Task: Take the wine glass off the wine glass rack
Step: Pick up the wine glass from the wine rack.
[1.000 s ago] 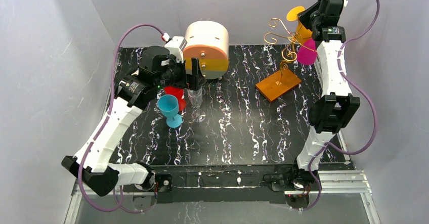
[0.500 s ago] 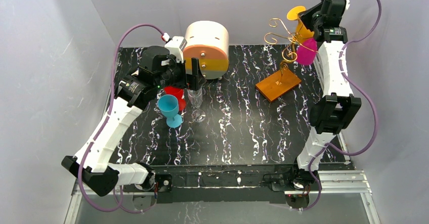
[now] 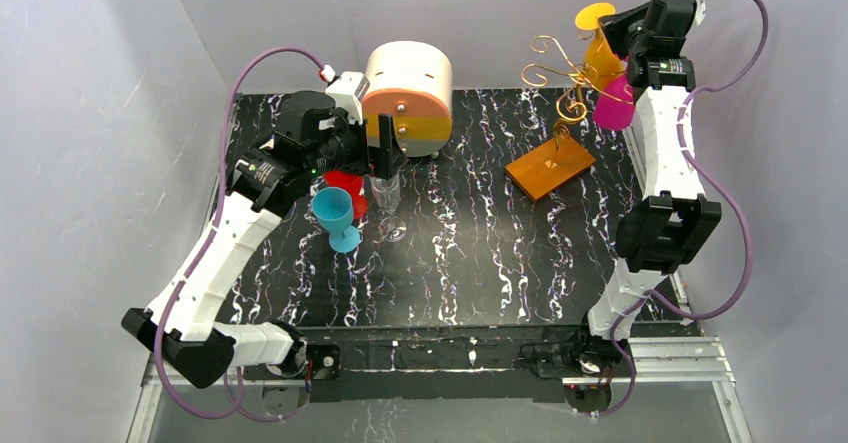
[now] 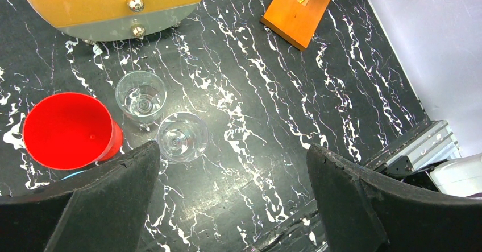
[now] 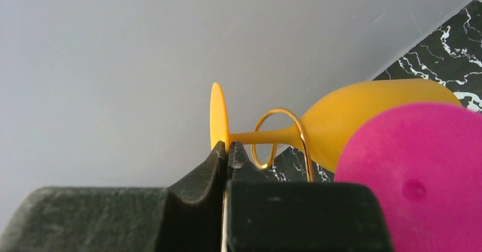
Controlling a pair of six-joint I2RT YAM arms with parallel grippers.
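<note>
The gold wire rack (image 3: 556, 68) stands on its orange-brown wooden base (image 3: 549, 167) at the back right. An orange wine glass (image 3: 600, 51) hangs upside down at its right side, with a pink glass (image 3: 613, 103) below it. My right gripper (image 3: 622, 25) is shut on the foot disc of the orange glass (image 5: 218, 119); its stem (image 5: 262, 135) runs through a gold wire loop (image 5: 278, 138). The pink glass (image 5: 415, 178) fills the right of that view. My left gripper (image 4: 233, 178) is open and empty above the table, near a clear glass (image 4: 182, 136).
A round cream-and-orange drawer box (image 3: 407, 98) stands at the back centre. A red cup (image 3: 345, 185), a blue goblet (image 3: 336, 215) and a clear glass (image 3: 387, 203) stand by the left gripper. Grey walls close in behind and to the right of the rack.
My right gripper has moved right and slightly up with the orange glass by its foot. The left arm has not moved.
</note>
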